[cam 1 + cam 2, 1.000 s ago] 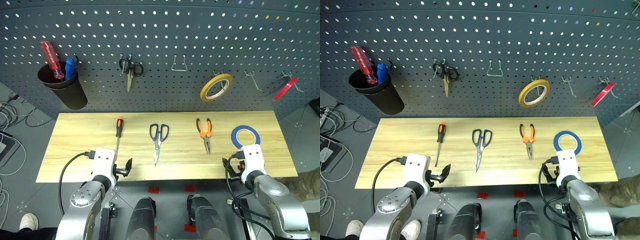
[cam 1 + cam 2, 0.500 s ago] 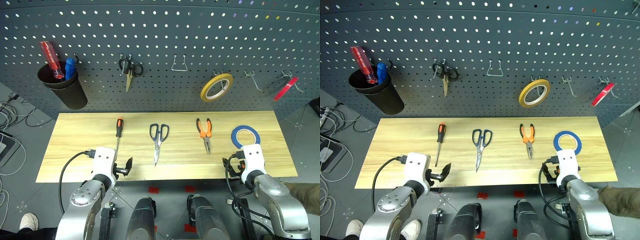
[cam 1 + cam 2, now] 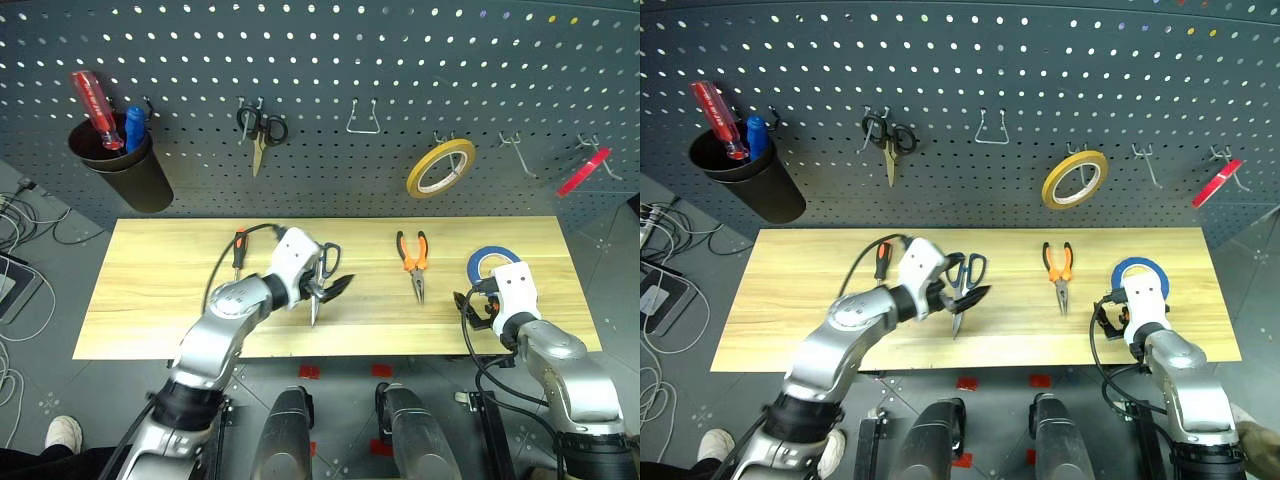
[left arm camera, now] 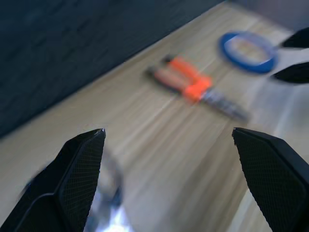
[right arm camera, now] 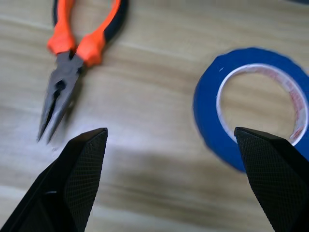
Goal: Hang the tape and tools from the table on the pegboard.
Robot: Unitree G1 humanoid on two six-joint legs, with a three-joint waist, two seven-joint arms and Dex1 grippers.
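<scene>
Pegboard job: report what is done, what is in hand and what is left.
Done: nothing; the blue tape, screwdriver, scissors and pliers all lie on the table. In hand: nothing gripped; the left gripper is open over the scissors, the right gripper open near the tape. Left: hang all four on the pegboard; bare hooks show.

Grey floor [image 3: 60, 255], loose cables [image 3: 22, 215]
</scene>
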